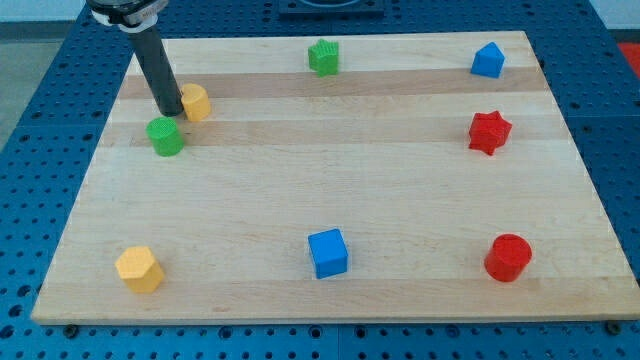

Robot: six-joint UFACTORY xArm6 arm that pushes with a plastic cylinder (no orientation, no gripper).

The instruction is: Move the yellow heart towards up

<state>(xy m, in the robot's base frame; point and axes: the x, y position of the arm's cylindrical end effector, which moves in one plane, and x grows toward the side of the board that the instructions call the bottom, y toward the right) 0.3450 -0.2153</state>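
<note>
The yellow heart (197, 102) lies near the board's upper left. My tip (171, 111) rests on the board just to the heart's left, touching or nearly touching it. A green cylinder (166, 136) sits just below my tip. The rod slants up to the view's top left.
A yellow hexagon (138, 269) lies at the lower left and a blue cube (328, 253) at the bottom middle. A red cylinder (508, 258) is at the lower right and a red star (490, 131) at the right. A blue block (488, 61) and a green block (324, 57) sit by the top edge of the wooden board (330, 170).
</note>
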